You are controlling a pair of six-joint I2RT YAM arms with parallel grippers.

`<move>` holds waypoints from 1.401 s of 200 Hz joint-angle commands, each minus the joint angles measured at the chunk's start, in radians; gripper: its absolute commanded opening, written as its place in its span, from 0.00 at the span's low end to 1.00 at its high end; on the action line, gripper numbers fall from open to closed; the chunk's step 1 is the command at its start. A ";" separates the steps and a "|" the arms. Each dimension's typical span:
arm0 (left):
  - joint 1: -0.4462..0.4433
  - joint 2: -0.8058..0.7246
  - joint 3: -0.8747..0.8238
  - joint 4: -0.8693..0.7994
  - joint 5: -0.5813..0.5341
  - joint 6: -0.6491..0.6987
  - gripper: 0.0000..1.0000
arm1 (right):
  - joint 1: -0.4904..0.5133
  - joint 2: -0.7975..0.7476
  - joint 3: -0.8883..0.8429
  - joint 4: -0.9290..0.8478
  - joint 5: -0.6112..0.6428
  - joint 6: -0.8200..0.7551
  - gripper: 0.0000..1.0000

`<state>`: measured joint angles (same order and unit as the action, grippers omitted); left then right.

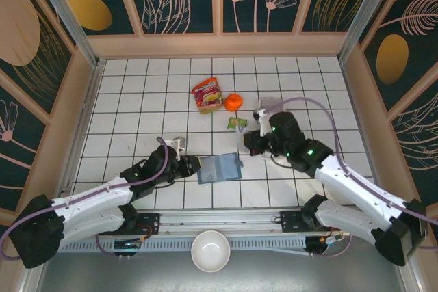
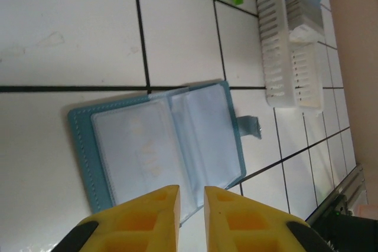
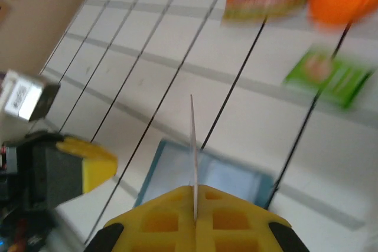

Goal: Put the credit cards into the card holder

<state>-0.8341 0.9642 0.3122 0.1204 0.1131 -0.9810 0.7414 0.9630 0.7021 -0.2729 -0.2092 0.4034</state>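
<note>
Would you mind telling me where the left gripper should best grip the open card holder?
The card holder lies open and flat on the tiles, so only its thin teal border offers a pinch. I would take the edge nearest the left gripper, coming in low from that side with one finger slipped under.

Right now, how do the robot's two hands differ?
The right hand pinches a thin card upright between shut fingers. The left hand shows a narrow gap with nothing in it. In the top view, the left hand sits at the open card holder's left side and the right hand at its right. Both have yellow fingers.
</note>
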 commanded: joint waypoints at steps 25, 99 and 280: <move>-0.003 0.061 -0.012 0.058 0.058 -0.025 0.25 | 0.077 0.160 -0.097 0.231 -0.120 0.322 0.00; -0.003 0.181 -0.008 0.100 0.073 -0.024 0.37 | 0.139 0.470 0.013 0.236 -0.105 0.295 0.00; -0.002 0.231 -0.022 0.098 0.041 -0.010 0.30 | 0.139 0.529 0.005 0.273 -0.073 0.307 0.00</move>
<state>-0.8345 1.1877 0.2996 0.2276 0.1741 -1.0000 0.8734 1.4948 0.6960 -0.0280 -0.2863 0.6914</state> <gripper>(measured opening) 0.300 0.049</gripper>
